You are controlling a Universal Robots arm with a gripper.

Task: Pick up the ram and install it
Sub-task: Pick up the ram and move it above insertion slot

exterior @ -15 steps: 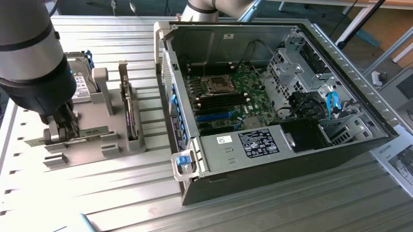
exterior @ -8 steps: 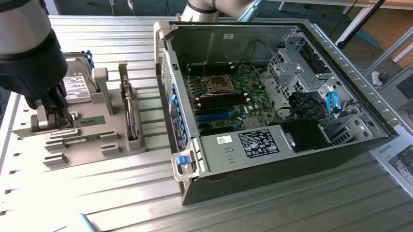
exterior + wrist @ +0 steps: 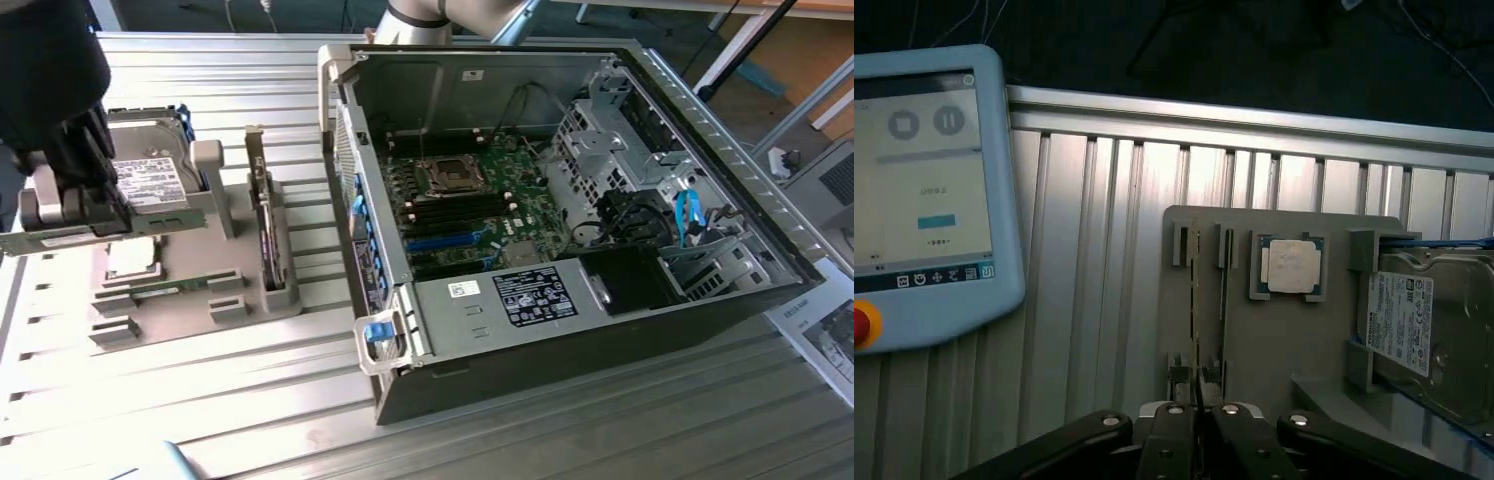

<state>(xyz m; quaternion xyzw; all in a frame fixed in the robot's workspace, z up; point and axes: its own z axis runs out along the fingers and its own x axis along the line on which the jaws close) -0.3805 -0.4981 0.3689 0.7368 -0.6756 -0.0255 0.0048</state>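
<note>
Green ram (image 3: 158, 220) tight between the jaws

Exterior view: camera off arm, set high, tilted down across counter (image 3: 200, 410). Wide shot: open computer case (image 3: 400, 90) on exterior view's right, grey tray (image 3: 214, 255) on exterior view's left.

Wrist view: camera on wrist, sights down past jaws, close over tray (image 3: 1274, 340); control tablet (image 3: 924, 200) lies near.

Shared by both: tray, hard drive (image 3: 150, 180) (image 3: 1429, 330), ribbed counter around them.
</note>
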